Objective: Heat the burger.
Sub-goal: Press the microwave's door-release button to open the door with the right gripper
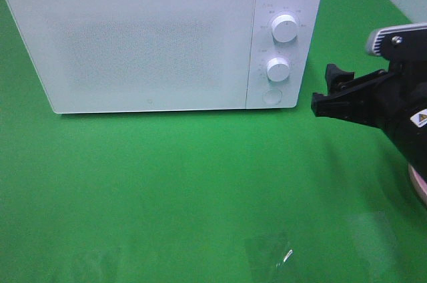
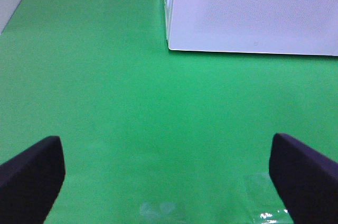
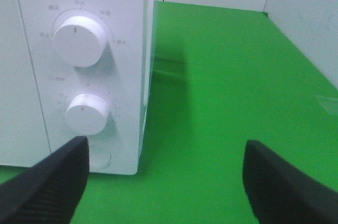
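The burger is out of view in all three frames. A white microwave [image 1: 160, 36] stands at the back of the green cloth with its door shut. My right gripper [image 1: 323, 89] hovers just right of the microwave's control panel, open and empty. In the right wrist view its fingers [image 3: 47, 187] frame the panel's lower corner, near the lower knob [image 3: 87, 113] and the round button [image 3: 100, 156]. My left gripper [image 2: 169, 182] is open and empty over bare cloth, with the microwave's left front corner [image 2: 174, 44] ahead of it.
A pinkish plate rim [image 1: 419, 186] peeks out under the right arm at the right edge. Clear tape patches [image 1: 270, 256] lie on the cloth near the front. Green cloth [image 1: 167, 183] spreads in front of the microwave. White walls [image 3: 306, 18] border the table.
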Robot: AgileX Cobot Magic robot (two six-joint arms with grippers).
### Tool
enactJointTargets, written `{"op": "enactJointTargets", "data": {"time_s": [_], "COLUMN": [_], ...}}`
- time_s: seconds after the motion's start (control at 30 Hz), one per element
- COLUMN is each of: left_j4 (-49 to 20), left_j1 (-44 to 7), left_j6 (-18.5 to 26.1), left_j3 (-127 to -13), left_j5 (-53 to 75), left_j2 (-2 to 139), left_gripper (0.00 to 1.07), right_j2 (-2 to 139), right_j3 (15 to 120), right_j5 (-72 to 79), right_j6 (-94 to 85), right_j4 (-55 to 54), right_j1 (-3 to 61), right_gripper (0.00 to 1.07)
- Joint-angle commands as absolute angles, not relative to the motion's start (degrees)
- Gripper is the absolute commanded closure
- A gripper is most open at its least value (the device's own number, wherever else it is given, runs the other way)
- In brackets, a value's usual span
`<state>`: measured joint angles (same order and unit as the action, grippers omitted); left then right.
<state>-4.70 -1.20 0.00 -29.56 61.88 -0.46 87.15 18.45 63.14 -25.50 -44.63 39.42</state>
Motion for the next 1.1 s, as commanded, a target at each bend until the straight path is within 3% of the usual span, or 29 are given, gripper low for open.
{"op": "enactJointTargets", "data": {"time_s": [0.03,0.3,0.73,0.93,1.1], "left_j4": [-5.2,-5.2,-4.9,-4.9,-4.9], "left_j1": [-1.6,-1.6,-1.6,-1.6,-1.6], "left_j6": [0.0,0.0,-0.3,-0.3,-0.3], "left_j3": [-29.5,-29.5,-29.5,-29.5,-29.5], "left_j5": [61.0,61.0,61.0,61.0,61.0], "left_j2": [-1.5,-1.5,-1.5,-1.5,-1.5], "left_gripper": [0.06,0.06,0.06,0.06,0.06], "right_j2": [88.9,94.9,99.5,99.5,99.5], "right_j3": [19.6,24.2,28.6,28.6,28.6], "right_j5": [64.3,64.5,63.6,63.1,60.6], "right_j6": [-26.4,-26.8,-20.9,-2.2,21.5], "right_j4": [-45.8,-48.8,-49.9,-49.9,-49.9], "right_j1": [41.5,46.2,47.7,47.7,47.7], "right_gripper": [0.31,0.31,0.33,0.43,0.63]}}
